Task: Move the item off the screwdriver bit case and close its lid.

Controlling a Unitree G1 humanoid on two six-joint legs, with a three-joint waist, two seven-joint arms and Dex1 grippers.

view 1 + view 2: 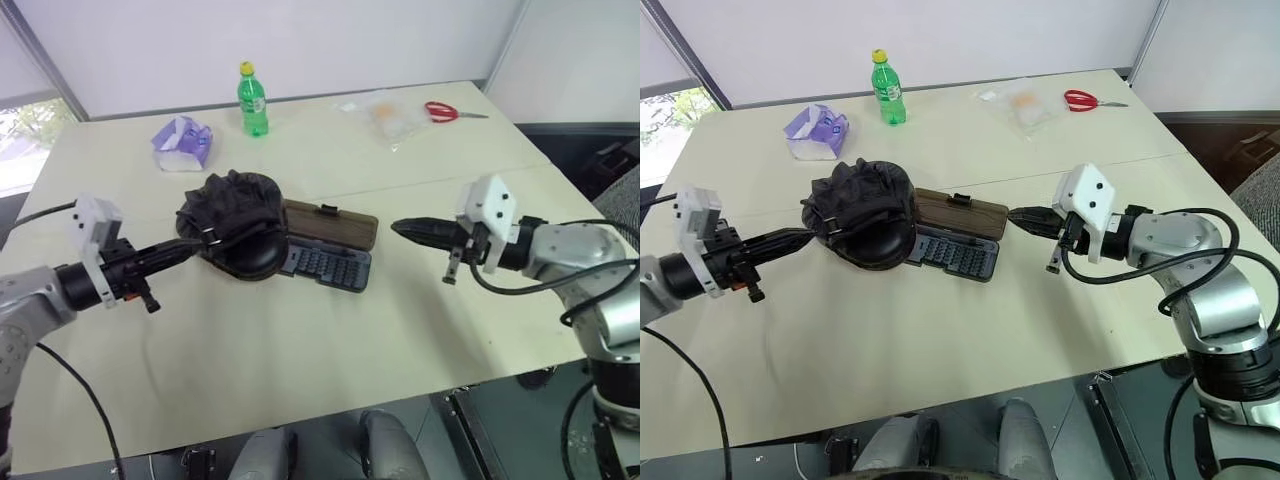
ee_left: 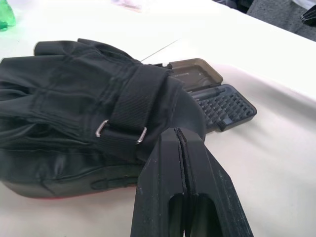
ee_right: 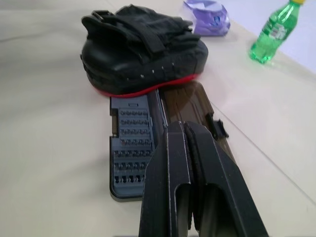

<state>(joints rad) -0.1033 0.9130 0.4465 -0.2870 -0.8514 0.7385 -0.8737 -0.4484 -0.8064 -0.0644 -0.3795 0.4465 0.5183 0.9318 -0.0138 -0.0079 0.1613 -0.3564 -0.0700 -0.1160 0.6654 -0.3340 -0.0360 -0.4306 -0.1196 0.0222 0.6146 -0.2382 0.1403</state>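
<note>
Mitt: lies over the left end of the open screwdriver bit case — best nudged clear leftward without dragging the tray.
Lid: flat, open, behind the tray.
Tray contents: rows of small bits.
Left gripper: jaws pressed together, above the mitt's left edge.
Right gripper: pressed together, empty, just right of the case.

No text, brand, number or sign can be read anywhere. The green bottle carries a label, but its print is too blurred to make out. The purple tissue pack shows pale markings that stay illegible. The mitt, the bit case and its lid bear no readable lettering.
</note>
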